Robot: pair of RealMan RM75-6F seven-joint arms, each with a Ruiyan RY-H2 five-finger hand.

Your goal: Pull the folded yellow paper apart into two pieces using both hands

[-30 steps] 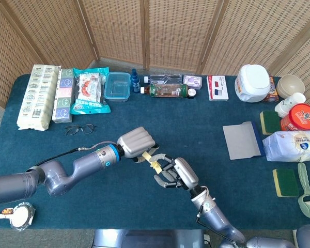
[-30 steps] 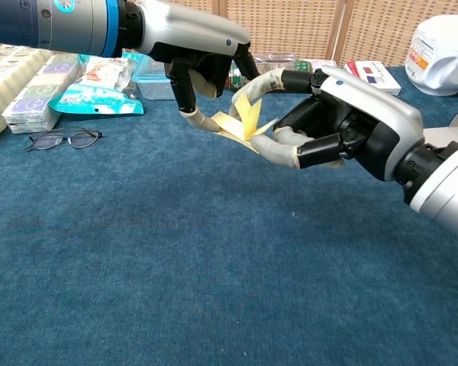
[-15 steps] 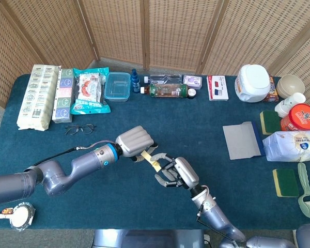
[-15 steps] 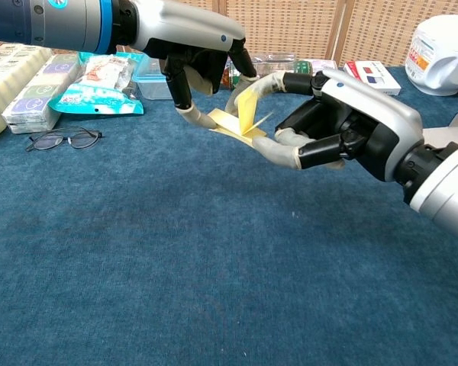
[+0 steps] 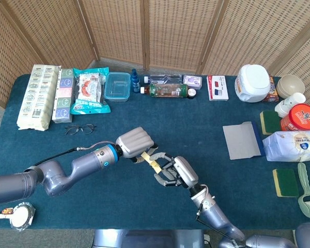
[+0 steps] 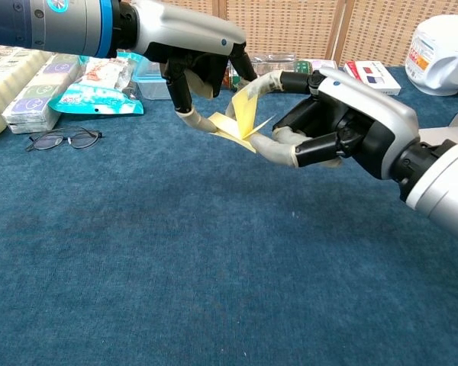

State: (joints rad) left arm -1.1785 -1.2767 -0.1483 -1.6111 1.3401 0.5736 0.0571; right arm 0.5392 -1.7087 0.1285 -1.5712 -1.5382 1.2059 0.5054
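Chest view puts both hands close together above the blue tablecloth (image 6: 175, 290), fingertips facing. The left hand (image 6: 191, 53) comes in from the upper left, its fingers curled downward and pinching one end of the folded yellow paper (image 6: 240, 122). The right hand (image 6: 343, 126) reaches in from the right, thumb and a finger closed on the paper's other end while its remaining fingers stay bent beneath. The paper hangs between the two hands, off the cloth, creased into a bent strip with one flap standing upright; whether it is already torn through is hard to tell from this angle.

Seen from the head view, the left hand (image 5: 136, 142) and right hand (image 5: 176, 173) meet near the middle of the table's front half, with the yellow paper (image 5: 150, 161) showing as a small strip between them.

Further out, a pair of glasses (image 5: 80, 128) lies left of the hands. Along the far edge stand a long cracker pack (image 5: 37, 95), a snack bag (image 5: 89, 90), a clear plastic box (image 5: 117, 86), small bottles (image 5: 168, 90) and a white jug (image 5: 254, 82). On the right side sit a grey dustpan (image 5: 241, 140), green sponges (image 5: 285, 182), a red-lidded tub (image 5: 300, 117) and a white wipes pack (image 5: 294, 146).
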